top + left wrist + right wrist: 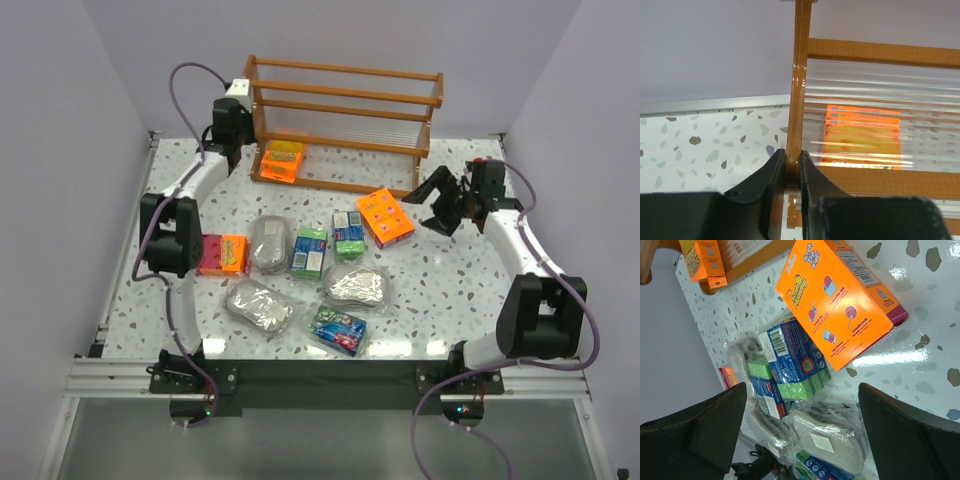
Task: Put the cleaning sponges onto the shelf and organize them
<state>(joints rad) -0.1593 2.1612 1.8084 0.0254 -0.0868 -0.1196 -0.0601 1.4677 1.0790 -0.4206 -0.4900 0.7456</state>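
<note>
Found left fingers clenched on a left-end upright post of orange-brown wooden three-tier rack, post pinched between both tips. Saw one flat orange sponge pack on lowest tier, just beyond and right of those fingers, seen through ribbed slats. Counted eight more packs loose on speckled white desk.

Found right fingers released, spread wide, grasping nothing. Noted flat orange-and-pink pack lying ahead of them, boxy green-and-blue pack apparently touching its edge, oval silvery pack in clear wrap nearer, between the tips.

Risks, as judged:
- Dragging or tipping rack if left arm moves while clamped; would likely slide shelved pack off its tier.
- Catching boxy neighbour together with flat pack on closing, given their contact.
- Skidding flat pack across glossy desk instead of lifting: low profile, little edge to pinch.

Room: bare desk right of right fingers, up to desk edge; crowded left of them. Wall close behind rack. No pack seen on upper two tiers; entry judged best from front, between thin rails.
</note>
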